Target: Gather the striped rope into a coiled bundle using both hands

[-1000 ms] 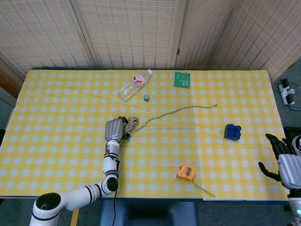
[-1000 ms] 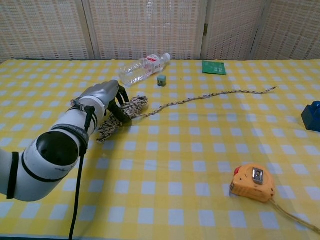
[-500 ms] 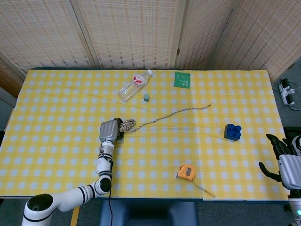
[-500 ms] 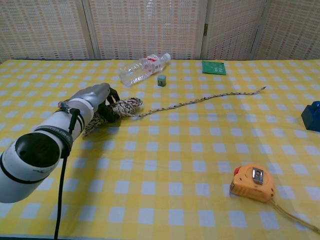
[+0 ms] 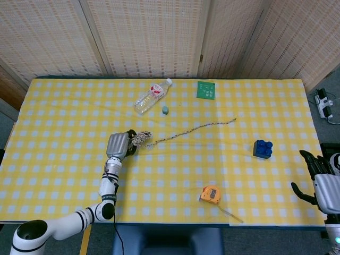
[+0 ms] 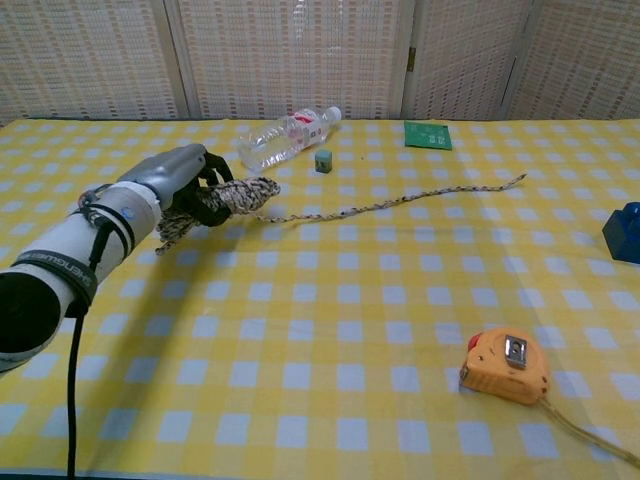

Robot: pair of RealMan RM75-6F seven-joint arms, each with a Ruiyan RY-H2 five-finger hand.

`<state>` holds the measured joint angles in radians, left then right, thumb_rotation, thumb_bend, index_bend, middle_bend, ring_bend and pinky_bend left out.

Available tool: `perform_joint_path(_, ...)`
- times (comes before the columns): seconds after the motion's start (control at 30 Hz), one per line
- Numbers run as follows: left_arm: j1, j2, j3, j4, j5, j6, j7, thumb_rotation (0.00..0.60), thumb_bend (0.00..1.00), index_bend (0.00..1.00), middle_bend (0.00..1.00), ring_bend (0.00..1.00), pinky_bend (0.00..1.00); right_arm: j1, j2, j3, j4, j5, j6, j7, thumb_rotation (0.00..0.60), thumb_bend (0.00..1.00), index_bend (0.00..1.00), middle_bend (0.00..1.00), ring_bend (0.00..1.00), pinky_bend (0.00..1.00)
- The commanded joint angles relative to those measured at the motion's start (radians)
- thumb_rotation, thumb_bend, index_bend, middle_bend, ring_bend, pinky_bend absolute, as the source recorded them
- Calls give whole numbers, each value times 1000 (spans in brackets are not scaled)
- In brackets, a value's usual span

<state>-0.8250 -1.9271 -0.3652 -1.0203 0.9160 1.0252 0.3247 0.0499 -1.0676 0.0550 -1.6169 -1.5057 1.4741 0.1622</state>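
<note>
Now rope (image 6: 380, 208) bundled in left robot hand (image 6: 175, 180)

No text can be read anywhere. The plastic bottle (image 5: 152, 97) at the far side carries a red-and-white label, and the green card (image 5: 206, 90) bears white marks, both too small to make out.

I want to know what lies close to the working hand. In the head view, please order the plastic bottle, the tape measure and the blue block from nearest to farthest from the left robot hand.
From the left robot hand:
1. Plastic bottle, up and right, near the far edge.
2. Tape measure, right, near the front edge.
3. Blue block, far right.
</note>
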Motion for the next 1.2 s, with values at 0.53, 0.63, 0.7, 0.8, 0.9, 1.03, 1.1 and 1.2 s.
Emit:
perform_joint_path(0.53,133,272,111,-380,265,98,-179,600,639,568,576,591,756,264,-12,102,-140,56,-303,-216,600,356,195,181,191,148)
perform_joint_path(0.63,141,287,121,-413,273,102,-172,600,639,568,576,590,756,346,-43,147,-132,149,-409,-252,600,355,208,181,192,148)
perform_joint_path(0.7,146,295,125,-431,276,106,-168,600,639,568,576,589,756,405,-70,175,-111,215,-475,-289,600,356,213,180,192,148)
perform_joint_path(0.8,153,307,127,-453,281,112,-166,600,639,568,576,588,756,491,-122,203,-62,309,-563,-359,600,355,217,179,193,148)
perform_joint_path(0.9,159,316,131,-466,284,116,-161,600,639,568,576,586,756,569,-171,219,-5,394,-630,-431,600,355,218,179,189,148)
perform_joint_path(1.03,166,321,134,-479,279,116,-164,600,639,568,576,586,756,660,-240,223,74,487,-684,-522,600,355,220,179,188,148)
perform_joint_path(1.1,170,322,137,-482,279,117,-165,600,639,567,576,585,756,707,-279,219,113,530,-704,-571,600,355,221,178,187,148)
perform_joint_path(1.2,174,322,139,-484,278,118,-168,600,638,566,576,584,756,761,-324,209,158,582,-723,-623,600,355,238,176,185,148)
